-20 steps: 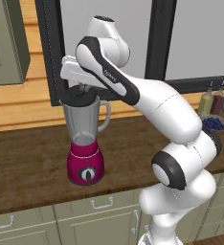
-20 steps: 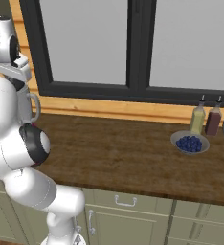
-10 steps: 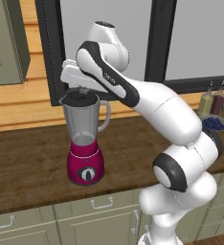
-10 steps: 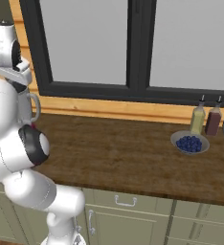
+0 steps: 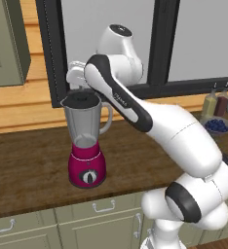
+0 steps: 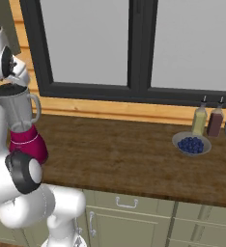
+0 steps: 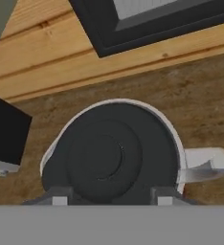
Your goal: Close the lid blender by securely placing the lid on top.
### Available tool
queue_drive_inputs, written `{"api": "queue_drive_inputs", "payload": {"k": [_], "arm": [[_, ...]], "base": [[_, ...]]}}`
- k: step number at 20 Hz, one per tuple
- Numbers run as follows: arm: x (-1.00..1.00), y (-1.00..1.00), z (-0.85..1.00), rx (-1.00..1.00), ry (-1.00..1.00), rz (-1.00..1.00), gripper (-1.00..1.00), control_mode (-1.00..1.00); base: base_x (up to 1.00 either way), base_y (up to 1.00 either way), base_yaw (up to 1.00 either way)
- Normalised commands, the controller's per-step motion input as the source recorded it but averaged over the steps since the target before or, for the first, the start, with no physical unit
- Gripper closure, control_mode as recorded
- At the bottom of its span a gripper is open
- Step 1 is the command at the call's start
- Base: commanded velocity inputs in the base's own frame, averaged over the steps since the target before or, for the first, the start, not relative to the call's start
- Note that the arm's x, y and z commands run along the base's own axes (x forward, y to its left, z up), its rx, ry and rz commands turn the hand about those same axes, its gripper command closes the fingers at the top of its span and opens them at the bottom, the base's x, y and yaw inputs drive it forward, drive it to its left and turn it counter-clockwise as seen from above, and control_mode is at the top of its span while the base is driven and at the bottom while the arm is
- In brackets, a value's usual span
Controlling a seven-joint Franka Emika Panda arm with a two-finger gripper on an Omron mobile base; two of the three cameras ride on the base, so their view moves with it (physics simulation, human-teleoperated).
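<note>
Lid (image 7: 111, 155) sits on the mouth of the blender (image 5: 86, 141), black disc filling the jar rim w/ a thin pale ring of rim showing round it; seen from the side in the left base view it lies flat across the top, level w/ the spout. Blender stands near the front-left part of the worktop (image 6: 129, 154), well apart from the other items at the far right end.

Gripper (image 7: 109, 198) is directly above the lid, tilted off the jar's axis. Finger tips (image 7: 59, 198) straddle the disc at its near edge, one each side, wide enough to span most of it. The pads have let go of the lid. Jaw spread is wide, approx lid width.

Key relation: lid is round, so no long axis to line up; it's centred under the claw, jar handle off to one side of the hand view. Judgement: placing looks done; what's left is to move the gripper away.

Count: 1 blender, 1 lid, 1 bowl of blueberries (image 6: 191, 144), 2 bottles (image 6: 200, 119) just behind the bowl, 1 arm.
</note>
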Motion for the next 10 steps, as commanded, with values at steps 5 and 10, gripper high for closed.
{"api": "queue_drive_inputs", "payload": {"k": [5, 10], "arm": [[-0.17, -0.54, 0.06, 0.11, -0.21, 0.0, -1.0, -1.0], [-0.43, -0.81, 0.0, 0.19, -0.24, 0.0, -1.0, -1.0]], "base": [[0.0, 0.0, 0.0], [0.0, 0.0, 0.0]]}}
